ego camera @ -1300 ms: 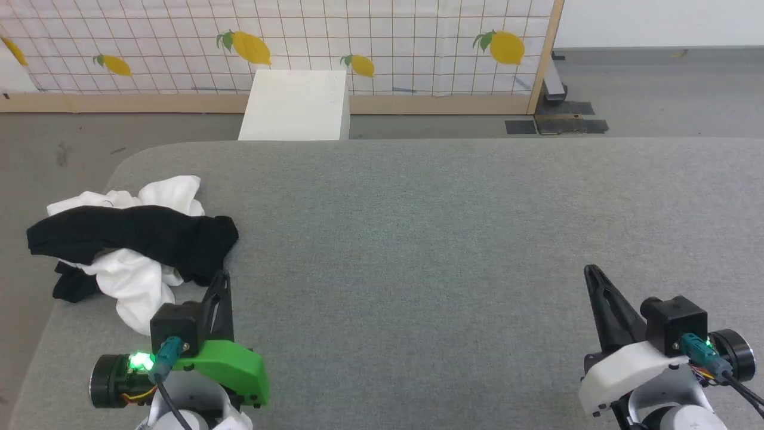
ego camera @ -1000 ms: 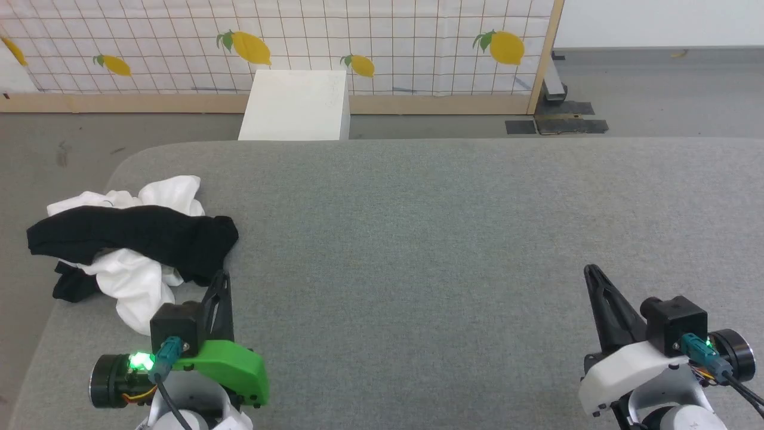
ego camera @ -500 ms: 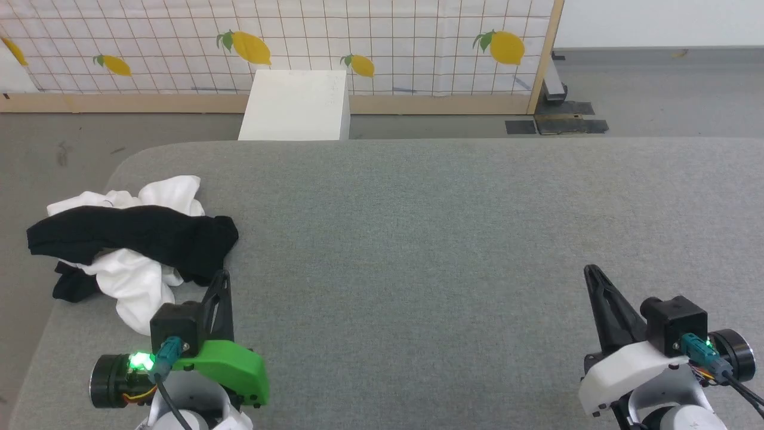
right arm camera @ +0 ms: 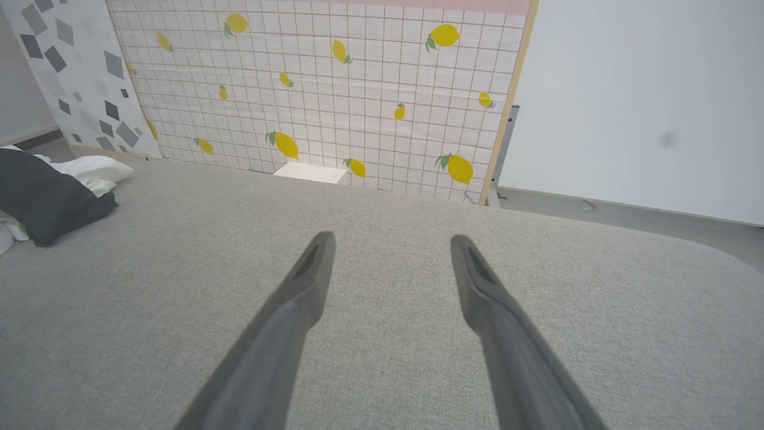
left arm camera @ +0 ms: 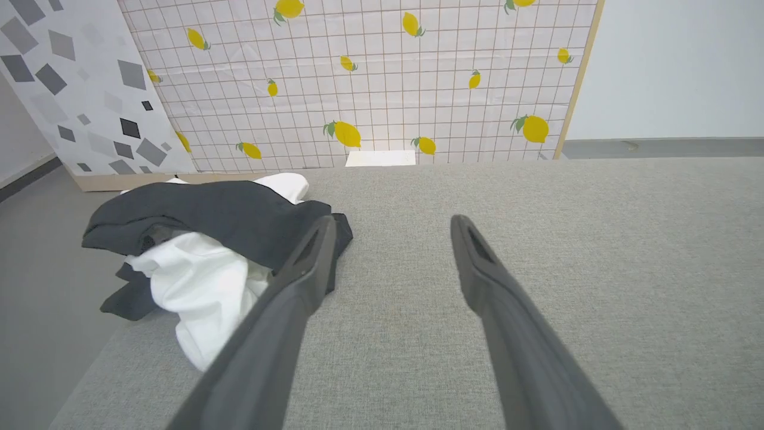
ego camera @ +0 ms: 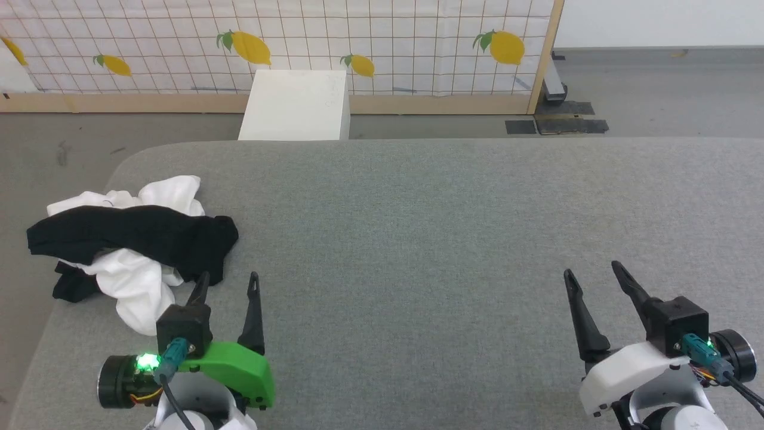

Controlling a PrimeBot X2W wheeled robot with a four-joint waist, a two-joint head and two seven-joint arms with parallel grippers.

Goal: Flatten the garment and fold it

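The garment (ego camera: 128, 245) lies crumpled in a heap at the left edge of the grey padded table (ego camera: 418, 239), white cloth with black parts draped over it. Part of it hangs over the table's left edge. My left gripper (ego camera: 230, 276) stands open just to the right of the heap's near end, empty. In the left wrist view the garment (left arm camera: 203, 245) sits left of the open left gripper (left arm camera: 391, 224). My right gripper (ego camera: 591, 267) is open and empty over bare table at the lower right; the right wrist view shows the garment (right arm camera: 42, 194) far to the left of the right gripper (right arm camera: 391, 239).
A white box (ego camera: 296, 104) stands on the floor behind the table's far edge. A lemon-print grid screen (ego camera: 358, 42) with a wooden frame runs along the back. Grey floor (ego camera: 48, 149) lies off the table's left side.
Both grippers have opened from shut; their fingers now stand spread apart. The garment and the arms have stayed where they were.
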